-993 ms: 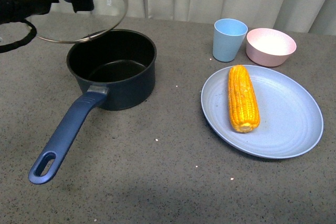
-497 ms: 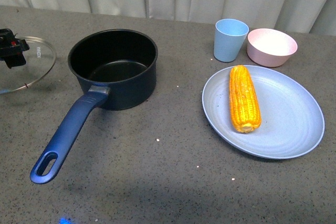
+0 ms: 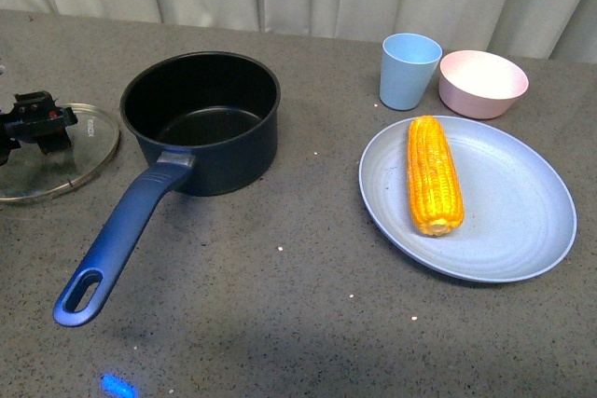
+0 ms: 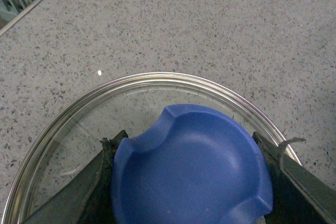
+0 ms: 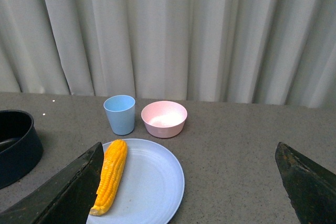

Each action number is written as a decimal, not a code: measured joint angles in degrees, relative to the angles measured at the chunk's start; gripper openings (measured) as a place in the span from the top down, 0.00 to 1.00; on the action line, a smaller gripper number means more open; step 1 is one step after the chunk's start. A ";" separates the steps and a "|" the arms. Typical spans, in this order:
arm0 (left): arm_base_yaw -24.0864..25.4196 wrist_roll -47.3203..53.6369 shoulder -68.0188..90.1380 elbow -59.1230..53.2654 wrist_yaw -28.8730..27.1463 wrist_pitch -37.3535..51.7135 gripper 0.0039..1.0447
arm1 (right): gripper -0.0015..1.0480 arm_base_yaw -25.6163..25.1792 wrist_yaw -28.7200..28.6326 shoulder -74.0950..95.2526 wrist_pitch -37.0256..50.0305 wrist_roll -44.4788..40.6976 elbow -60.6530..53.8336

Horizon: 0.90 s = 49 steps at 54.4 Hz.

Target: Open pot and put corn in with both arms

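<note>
The corn cob [image 3: 434, 175] lies on the pale blue plate [image 3: 508, 221] at the right of the desk, its long axis running near to far, thick end towards you. It is well apart from the saucepan [image 3: 224, 160], which stands open at the left with its handle pointing near-left. The right arm looks the nearer to the cob. Its right pincer [image 5: 188, 153] is spread wide and holds nothing, with the cob ahead of it but off towards one finger rather than centred (expect to shift across before closing across the cob's width). A blue cup [image 3: 409, 70] and a pink bowl [image 3: 482, 83] stand just beyond the plate. The left pincer [image 3: 35, 123] is clamped on the blue knob [image 4: 191, 177] of the glass lid [image 3: 65, 170]. Half a second ago the lid hung tilted at the frame's left edge. Now it sits lower, flatter and closer to the saucepan, though I cannot tell whether it touches the desk.
</note>
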 joint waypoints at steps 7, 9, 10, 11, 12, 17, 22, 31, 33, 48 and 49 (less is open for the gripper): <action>-0.17 0.09 0.33 0.02 -0.15 -0.17 0.41 | 0.09 -0.02 0.00 0.00 0.00 0.00 0.00; -0.17 0.11 0.33 0.07 -0.28 -0.31 0.41 | 0.09 -0.02 0.00 0.00 0.00 0.00 0.00; -0.17 0.11 0.33 0.09 -0.28 -0.37 0.41 | 0.09 -0.02 0.00 0.00 0.00 0.00 0.00; -0.17 0.11 0.33 0.11 -0.28 -0.42 0.41 | 0.09 0.00 0.00 0.00 0.00 0.00 0.00; -0.17 0.11 0.33 0.15 -0.28 -0.46 0.41 | 0.09 -0.02 0.00 0.00 0.00 0.00 0.00; -0.17 0.48 0.33 0.15 -0.46 -0.55 0.33 | 0.09 0.00 0.02 0.00 0.00 0.00 0.00; -0.20 0.50 -0.74 -0.11 -0.74 -1.03 0.14 | 0.09 -0.02 0.00 0.00 0.00 0.00 0.00; -0.44 0.48 -9.51 -4.57 -2.56 -2.71 0.06 | 0.09 0.00 0.00 0.00 0.00 0.00 0.00; -0.61 0.50 -11.74 -5.84 -3.32 -2.93 0.06 | 0.09 -0.02 0.02 0.00 0.00 0.00 0.00; -1.66 2.99 -27.52 -18.95 -3.32 4.26 0.12 | 0.09 0.00 0.00 0.00 0.00 0.00 0.00; -1.66 3.26 -28.28 -20.44 -0.72 7.02 0.16 | 0.09 0.00 0.00 0.00 0.00 0.00 0.00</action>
